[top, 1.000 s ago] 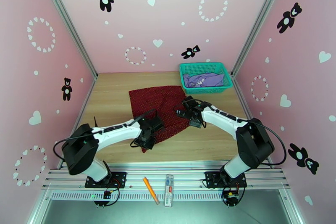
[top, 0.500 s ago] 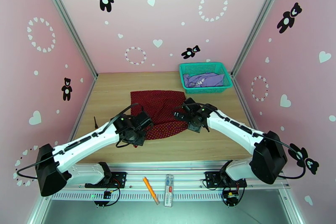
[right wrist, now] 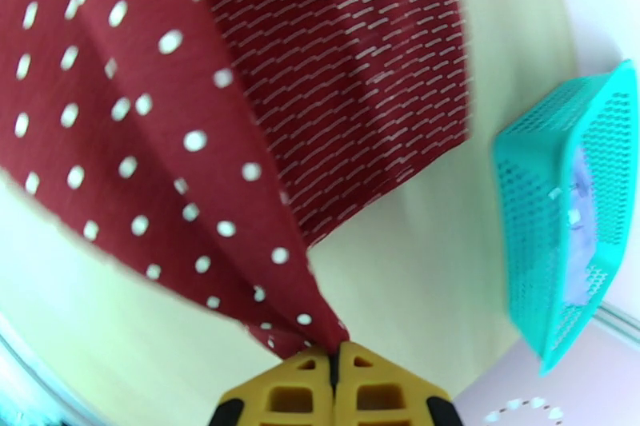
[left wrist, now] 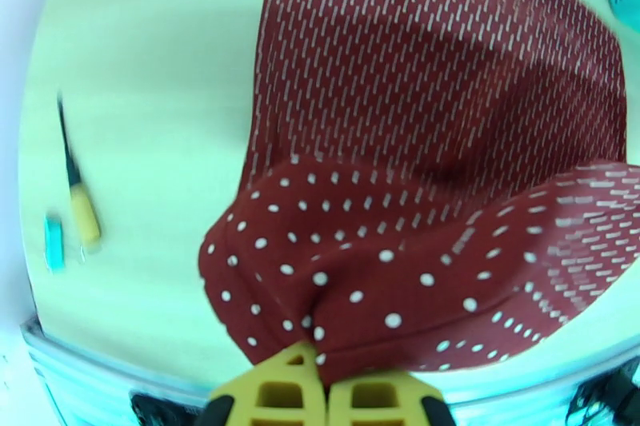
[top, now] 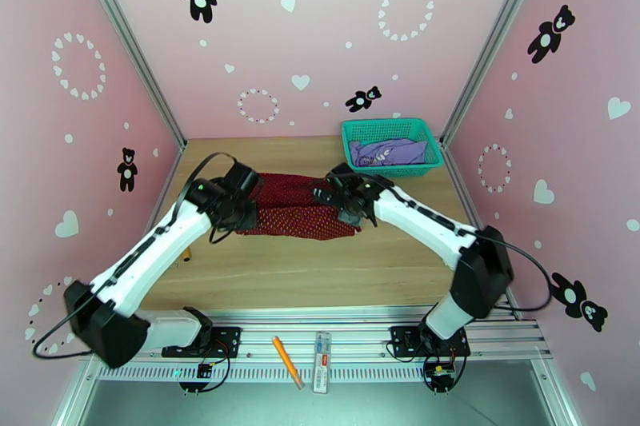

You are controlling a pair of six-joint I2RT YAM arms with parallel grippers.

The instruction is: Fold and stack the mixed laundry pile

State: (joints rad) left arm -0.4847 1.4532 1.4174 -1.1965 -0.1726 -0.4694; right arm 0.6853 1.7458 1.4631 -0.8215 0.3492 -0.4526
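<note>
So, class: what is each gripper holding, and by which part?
Both pinch the dark red cloth: left gripper and right gripper each at a corner.

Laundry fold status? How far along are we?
Done: nothing folded or stacked yet. In hand: left hand and right hand each pinch a corner of the dark red dotted cloth, doubled over mid-fold. Left: finish that fold, then the lavender T-shirt lying in the teal mesh basket, then stack.
</note>
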